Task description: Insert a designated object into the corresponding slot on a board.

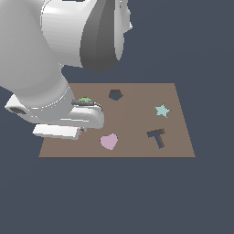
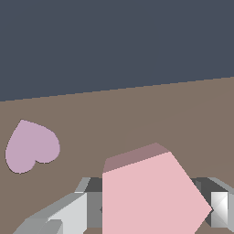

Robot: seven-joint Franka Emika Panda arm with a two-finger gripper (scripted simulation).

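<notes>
Light-pink pentagon block (image 2: 151,194) sitting between the gripper (image 2: 153,208) fingers (image 2: 219,208), apparently clamped, lower edge cut off in the wrist view. Hiding behind the arm (image 1: 50,73) in the exterior view. Lying on the brown board (image 1: 137,151): heart (image 1: 109,141) nearby, pentagon slot (image 1: 115,94) showing open.

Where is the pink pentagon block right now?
In the wrist view, the pink pentagon block sits between the gripper fingers, above the brown board, near the heart piece.

Bulky glossy white arm (image 1: 41,59), dark grey joint band, pale grey claw (image 2: 151,208) fingers
</notes>
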